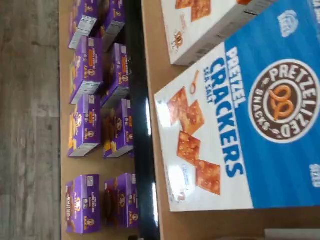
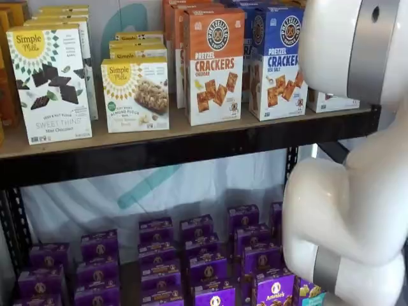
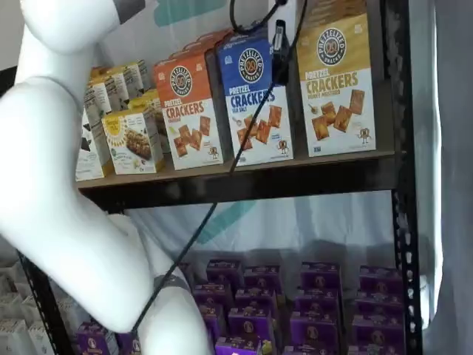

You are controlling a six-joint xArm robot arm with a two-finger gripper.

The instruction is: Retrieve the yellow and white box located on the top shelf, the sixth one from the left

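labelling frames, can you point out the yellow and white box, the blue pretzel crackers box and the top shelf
yellow and white box (image 3: pixel 336 81), shelf view, front face centre
blue pretzel crackers box (image 3: pixel 255 100), shelf view, front face centre
top shelf (image 2: pixel 191 150), shelf view, black front rail

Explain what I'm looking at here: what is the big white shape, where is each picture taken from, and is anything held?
The big shape is a smooth white robot arm. Two pictures come from fixed cameras facing the shelves. The third, turned sideways, comes from a camera on the arm's wrist, close to a blue-topped pretzel cracker box. The tan top shelf with a black front rail carries cracker boxes, among them the tall yellow and white box to be fetched. Small purple boxes fill the shelf below. The black claw hangs beside its cable; I cannot tell whether it is open, and it holds nothing visible.
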